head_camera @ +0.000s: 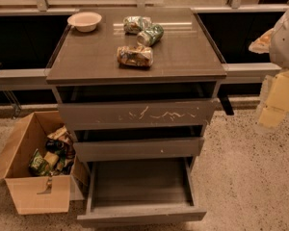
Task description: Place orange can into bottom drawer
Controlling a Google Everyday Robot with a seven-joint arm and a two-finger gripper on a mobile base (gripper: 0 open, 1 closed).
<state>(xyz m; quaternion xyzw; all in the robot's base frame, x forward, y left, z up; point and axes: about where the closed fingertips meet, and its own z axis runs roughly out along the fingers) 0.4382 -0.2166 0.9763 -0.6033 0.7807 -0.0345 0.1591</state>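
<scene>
Orange can (135, 56) lies on its side on the cabinet top (86, 57), toward the near edge, close to the green can (151, 34) and the green-and-white can (136, 24) farther back. I see a pale bowl (85, 21) at the far left corner. The bottom drawer (139, 217) stands pulled open. The gripper (278, 100) hangs right of the cabinet, well apart from the can; it is spread wide open. A cardboard box (36, 194) sits on the floor, left.
</scene>
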